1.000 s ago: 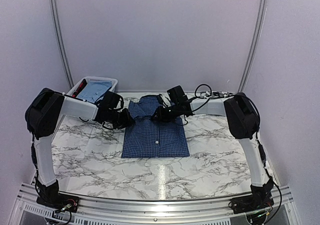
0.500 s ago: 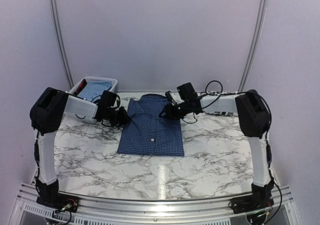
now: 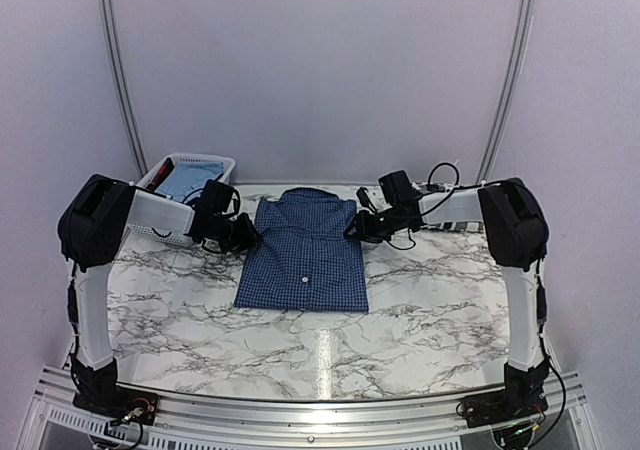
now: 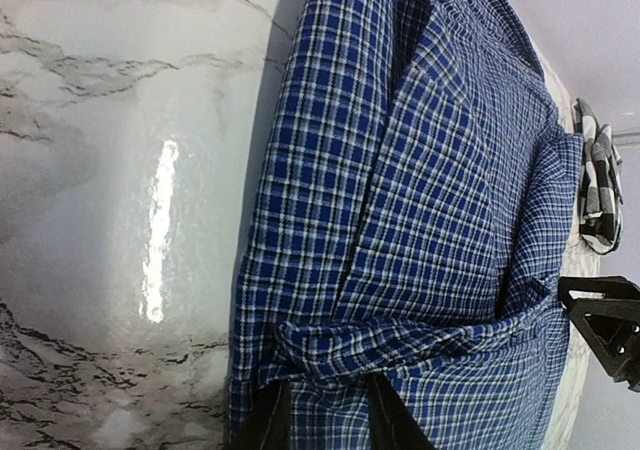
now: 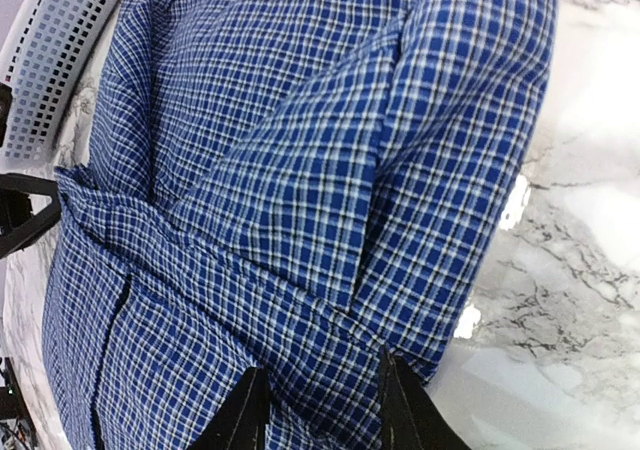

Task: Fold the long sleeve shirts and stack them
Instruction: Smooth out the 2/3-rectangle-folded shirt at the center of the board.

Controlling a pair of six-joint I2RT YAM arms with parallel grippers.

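Top view: blue shirt lies flat mid-counter, folded into a rectangle, with loads of bare marble in front and on both sides. Left gripper is at its left edge, right gripper at its right edge, basket back left.

Left wrist: jaws narrow, resting on bunched shirt cloth. Plaid shirt sits past the far edge.

Right wrist: jaws also narrow, at the shirt's edge, bare marble alongside.

The shirt is dark blue with fine white checks. Right of it shows black-and-white plaid cloth. The surface beneath is white marble, veined grey. Left of the shirt, a white slatted basket holds pale blue fabric.
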